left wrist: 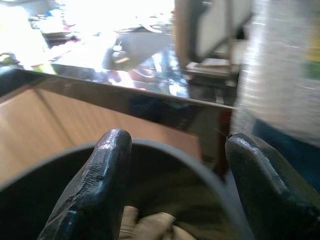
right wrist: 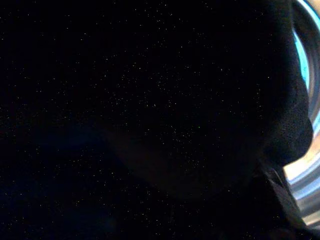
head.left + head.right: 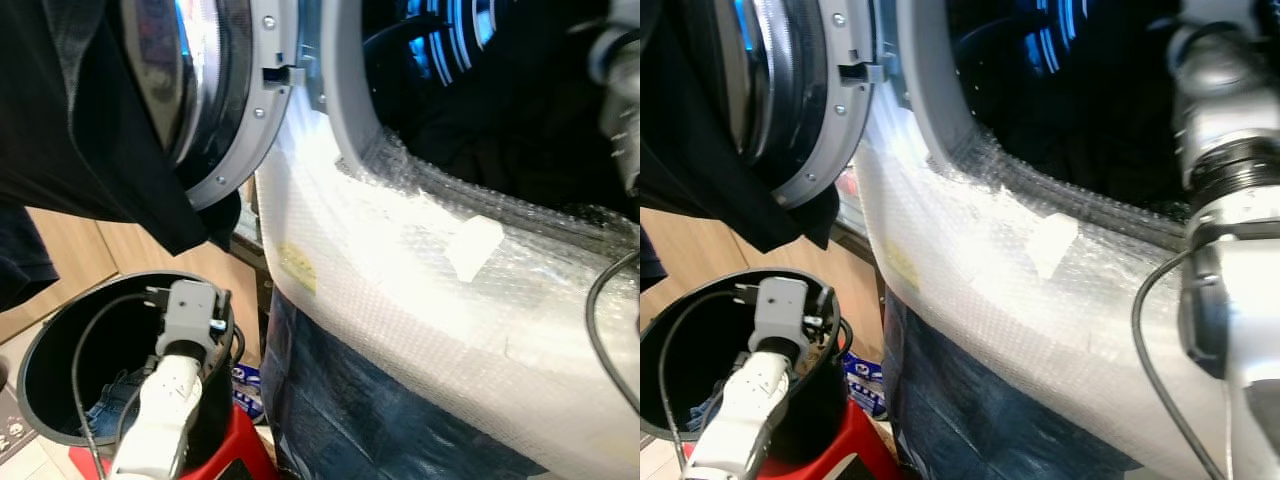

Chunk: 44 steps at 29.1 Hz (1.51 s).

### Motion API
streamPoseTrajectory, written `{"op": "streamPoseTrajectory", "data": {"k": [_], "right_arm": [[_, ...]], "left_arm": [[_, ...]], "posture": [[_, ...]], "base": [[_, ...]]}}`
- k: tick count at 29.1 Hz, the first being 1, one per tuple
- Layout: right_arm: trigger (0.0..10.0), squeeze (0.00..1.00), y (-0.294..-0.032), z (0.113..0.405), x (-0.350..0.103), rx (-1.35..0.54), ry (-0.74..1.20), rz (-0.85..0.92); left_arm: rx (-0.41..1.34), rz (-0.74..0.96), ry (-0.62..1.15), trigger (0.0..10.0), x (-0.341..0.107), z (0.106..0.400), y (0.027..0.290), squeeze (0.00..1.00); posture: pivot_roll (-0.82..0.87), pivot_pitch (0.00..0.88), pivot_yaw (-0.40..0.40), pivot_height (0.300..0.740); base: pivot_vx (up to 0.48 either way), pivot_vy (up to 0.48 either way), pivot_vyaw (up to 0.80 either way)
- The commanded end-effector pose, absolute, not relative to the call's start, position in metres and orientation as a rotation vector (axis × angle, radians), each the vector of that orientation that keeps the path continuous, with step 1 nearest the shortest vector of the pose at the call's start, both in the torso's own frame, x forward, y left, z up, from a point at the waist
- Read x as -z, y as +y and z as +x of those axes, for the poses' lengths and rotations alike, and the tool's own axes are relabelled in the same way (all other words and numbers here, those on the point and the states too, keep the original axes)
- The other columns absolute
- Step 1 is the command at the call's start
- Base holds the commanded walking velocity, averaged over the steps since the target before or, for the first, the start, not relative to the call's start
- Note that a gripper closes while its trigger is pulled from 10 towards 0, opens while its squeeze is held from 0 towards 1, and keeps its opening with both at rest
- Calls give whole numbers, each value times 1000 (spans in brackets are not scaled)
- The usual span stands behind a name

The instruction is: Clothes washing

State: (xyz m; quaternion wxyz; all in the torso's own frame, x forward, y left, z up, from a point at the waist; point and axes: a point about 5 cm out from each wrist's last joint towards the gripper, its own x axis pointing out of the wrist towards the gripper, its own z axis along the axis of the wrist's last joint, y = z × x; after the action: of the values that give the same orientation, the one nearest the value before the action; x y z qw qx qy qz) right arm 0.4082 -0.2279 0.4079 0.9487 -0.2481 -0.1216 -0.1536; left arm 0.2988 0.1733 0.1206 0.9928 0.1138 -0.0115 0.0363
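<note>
The washing machine's drum opening (image 3: 480,90) is dark, with dark laundry inside. Its round door (image 3: 240,110) stands open to the left, and a black garment (image 3: 90,120) hangs over it. Below the door stands a black bucket (image 3: 40,370) holding blue cloth (image 3: 110,405). My left arm (image 3: 165,400) reaches out over the bucket. In the left wrist view my left gripper (image 1: 175,150) is open just above the bucket's rim, with a pale cloth (image 1: 145,225) below its fingers. My right arm (image 3: 1225,150) reaches up into the drum. The right wrist view is nearly black, with dark fabric (image 2: 150,100) close up.
Bubble wrap (image 3: 400,290) covers the machine's front below the opening, with dark blue sheeting (image 3: 340,410) lower down. The bucket rests on a red stand (image 3: 240,450). Wooden panelling (image 3: 70,250) is behind the bucket. A black cable (image 3: 600,330) loops at the right.
</note>
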Motion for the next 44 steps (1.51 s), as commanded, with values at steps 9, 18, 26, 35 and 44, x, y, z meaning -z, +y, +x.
{"op": "streamPoseTrajectory", "data": {"k": [9, 18, 26, 35, 44], "right_arm": [[10000, 1000, -206, 417, -388, 94, -175, -363], [10000, 1000, -217, 411, -407, 183, -270, -256], [10000, 1000, -235, 400, -430, 344, -364, -136], [10000, 1000, -214, 415, -394, 164, -168, -122], [10000, 1000, -196, 405, -439, 179, -369, -468]], "left_arm": [[-2, 259, -49, 10000, -131, 300, 165, 0], [29, 276, -46, 10000, -135, 298, 165, 0], [27, 284, -47, 10000, -138, 297, 169, 0], [40, 307, -41, 10000, -140, 300, 175, 0], [24, 300, -42, 10000, -145, 299, 182, 0]], "posture": [[79, 0, -50, 740], [80, 0, -34, 740], [83, 0, -24, 740], [66, 0, -22, 740], [34, 0, -22, 740]], "base": [[0, 0, 0], [0, 0, 0], [0, 0, 0], [0, 0, 0], [0, 0, 0]]}}
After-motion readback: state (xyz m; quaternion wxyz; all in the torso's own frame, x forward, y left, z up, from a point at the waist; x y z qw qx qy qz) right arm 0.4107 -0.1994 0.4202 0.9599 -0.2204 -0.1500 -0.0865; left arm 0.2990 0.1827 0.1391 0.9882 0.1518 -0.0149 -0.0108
